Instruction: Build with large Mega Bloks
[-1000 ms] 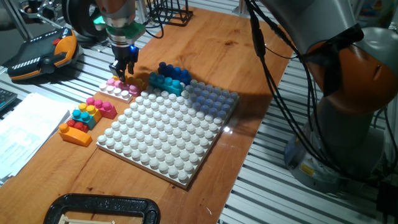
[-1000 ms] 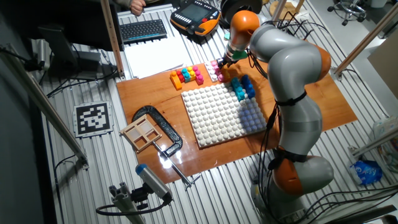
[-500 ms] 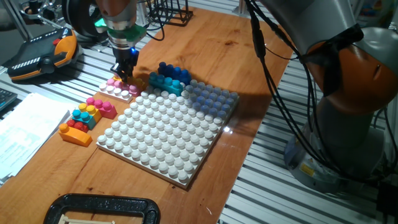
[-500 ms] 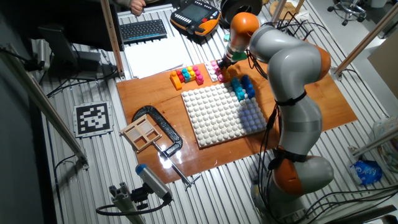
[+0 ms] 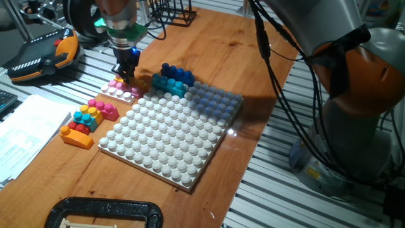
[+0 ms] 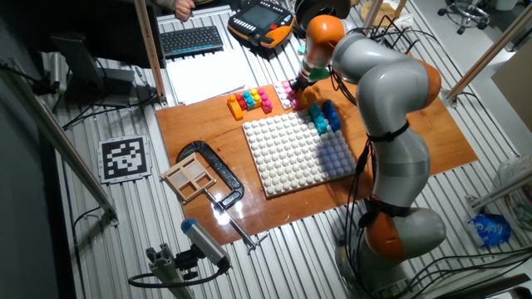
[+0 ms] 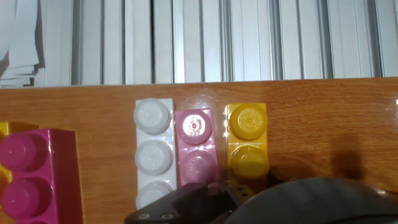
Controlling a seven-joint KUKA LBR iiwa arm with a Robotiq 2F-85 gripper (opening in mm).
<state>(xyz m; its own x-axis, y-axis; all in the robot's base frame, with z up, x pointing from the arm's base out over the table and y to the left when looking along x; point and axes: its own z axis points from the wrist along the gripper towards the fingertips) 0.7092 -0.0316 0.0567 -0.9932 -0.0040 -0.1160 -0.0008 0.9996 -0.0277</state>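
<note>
My gripper (image 5: pixel 127 75) is down at a row of bricks at the far left corner of the white baseplate (image 5: pixel 171 136). In the hand view a white brick (image 7: pixel 153 155), a pink brick (image 7: pixel 197 146) and a yellow brick (image 7: pixel 248 142) lie side by side. The fingers (image 7: pixel 199 198) cover their near ends, and the yellow brick's end sits between them. The jaws stand narrow. Dark blue (image 5: pixel 177 73) and cyan (image 5: pixel 167 84) bricks lie at the plate's far edge. A cluster of pink, cyan and yellow-orange bricks (image 5: pixel 87 120) lies to the left.
A teach pendant (image 5: pixel 44 60) and papers (image 5: pixel 25 136) lie left of the wooden board. A black clamp (image 5: pixel 101 212) is at the near edge. The other fixed view shows a keyboard (image 6: pixel 191 39), a wooden tray (image 6: pixel 193 178) and the arm (image 6: pixel 382 91) over the board.
The fingers were apart one second ago and have closed on a brick in the row. The arm has barely moved.
</note>
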